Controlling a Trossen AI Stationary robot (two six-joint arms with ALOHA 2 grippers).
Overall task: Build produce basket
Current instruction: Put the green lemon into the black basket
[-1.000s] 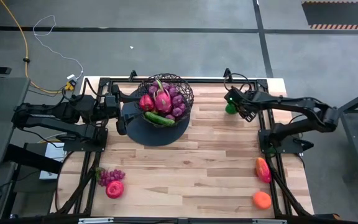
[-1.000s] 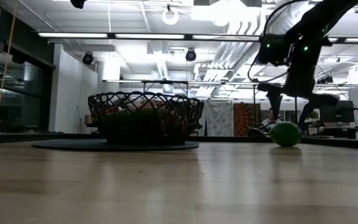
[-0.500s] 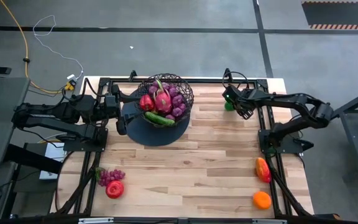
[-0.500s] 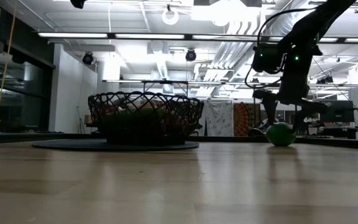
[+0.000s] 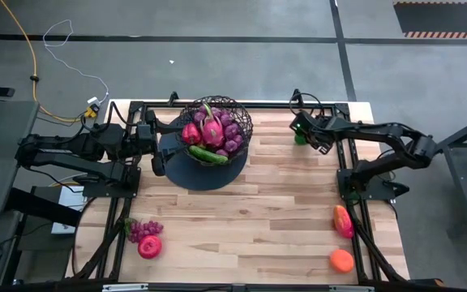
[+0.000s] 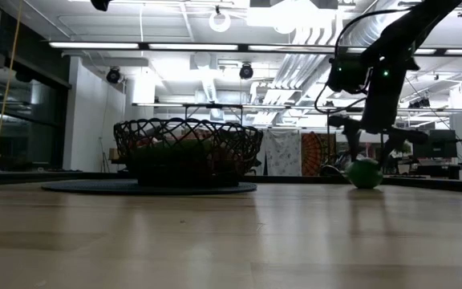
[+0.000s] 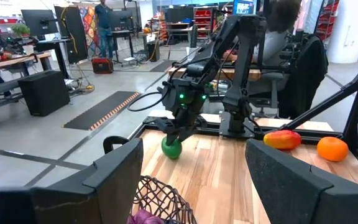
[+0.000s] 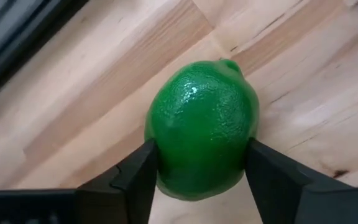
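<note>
so the right gripper [image 5: 302, 134] is down at the far right corner of the light wooden slat table [image 5: 282, 203], pinching the round green lime-like fruit [image 8: 201, 127]. in the right wrist view both dark fingers [image 8: 143, 171] press against the fruit's sides, and the fruit sits on the wood. the low view shows the same thing: the gripper [image 6: 366, 160] comes in from above with a finger on each side of the green fruit [image 6: 365, 173], which looks like it's resting on the tabletop.

the round black wire mesh basket [image 5: 237, 113] sits on a flat dark round disc [image 5: 209, 174] at the far middle-left of the table, well apart from the green fruit. inside it there's a pink dragon fruit [image 5: 212, 130], a red fruit [image 5: 190, 133], purple grapes [image 5: 232, 134] and a green cucumber [image 5: 207, 154] lying along the near edge.

the left gripper [image 5: 159, 148] hangs just beside the basket on its left, spread open with nothing between the fingers [image 7: 117, 177].

loose produce on the table: another bunch of purple grapes [image 5: 144, 229] touching a red round fruit [image 5: 150, 246] at the near left corner, and a red-orange oblong fruit [image 5: 344, 221] plus a round orange [image 5: 341, 260] at the near right.

people show in the room beyond in the left wrist view.
</note>
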